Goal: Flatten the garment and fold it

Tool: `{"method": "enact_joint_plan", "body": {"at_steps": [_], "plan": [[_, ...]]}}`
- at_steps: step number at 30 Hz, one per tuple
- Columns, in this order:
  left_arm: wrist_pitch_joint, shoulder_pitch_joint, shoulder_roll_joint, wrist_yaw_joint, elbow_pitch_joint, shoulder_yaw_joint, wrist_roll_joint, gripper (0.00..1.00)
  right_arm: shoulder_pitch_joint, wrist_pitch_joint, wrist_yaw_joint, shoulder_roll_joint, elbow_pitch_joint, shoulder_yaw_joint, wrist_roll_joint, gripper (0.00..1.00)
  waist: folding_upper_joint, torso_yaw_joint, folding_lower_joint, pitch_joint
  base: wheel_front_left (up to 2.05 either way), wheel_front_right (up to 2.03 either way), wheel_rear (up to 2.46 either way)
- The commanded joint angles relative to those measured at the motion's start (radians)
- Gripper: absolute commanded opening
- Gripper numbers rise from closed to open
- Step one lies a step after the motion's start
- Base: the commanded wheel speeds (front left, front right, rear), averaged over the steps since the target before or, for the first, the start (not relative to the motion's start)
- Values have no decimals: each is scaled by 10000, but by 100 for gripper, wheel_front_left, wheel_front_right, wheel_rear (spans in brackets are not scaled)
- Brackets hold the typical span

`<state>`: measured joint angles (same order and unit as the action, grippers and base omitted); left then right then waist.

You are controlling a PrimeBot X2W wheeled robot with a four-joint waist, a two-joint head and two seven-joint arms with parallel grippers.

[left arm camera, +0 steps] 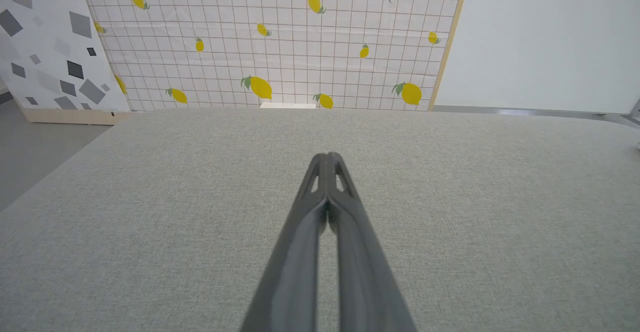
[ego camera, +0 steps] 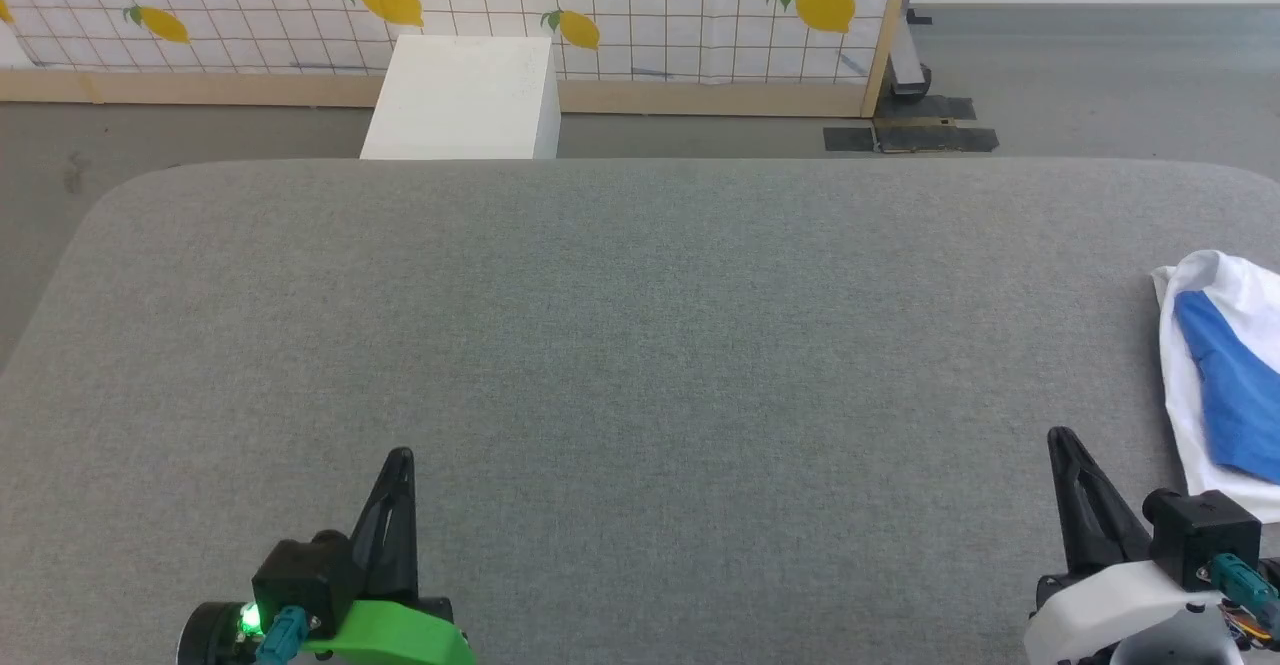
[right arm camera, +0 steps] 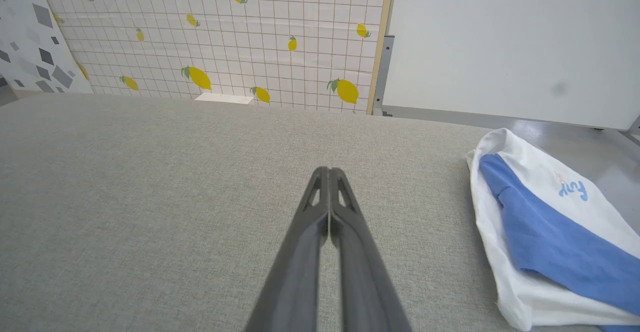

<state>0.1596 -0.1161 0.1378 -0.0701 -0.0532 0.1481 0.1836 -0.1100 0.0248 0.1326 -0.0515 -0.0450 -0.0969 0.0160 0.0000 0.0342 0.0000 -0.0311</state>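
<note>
We're seeing the garment (ego camera: 1225,385) lying bunched at the right side of the grey table (ego camera: 620,345), with its right part running out of the head view. It's not lying flat: the white body is doubled over on itself, its rounded far end curling up a little. A bright blue sleeve is lying on top, running from far to near. In the right wrist view the garment (right arm camera: 545,237) is showing a small pale-blue print on the white cloth right of the sleeve.
</note>
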Motion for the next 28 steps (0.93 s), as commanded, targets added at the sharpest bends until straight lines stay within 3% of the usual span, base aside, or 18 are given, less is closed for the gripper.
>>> {"method": "enact_joint_plan", "body": {"at_steps": [1,28], "plan": [[-66,227,-62,85,26,-72,-181,0,199,-34,-7,5,37,59,-46,0,0,-8,0,7,0,0,0],[-635,575,-365,314,214,-597,-797,0,534,-113,-12,8,191,398,-88,0,0,-132,0,120,0,0,0]]}}
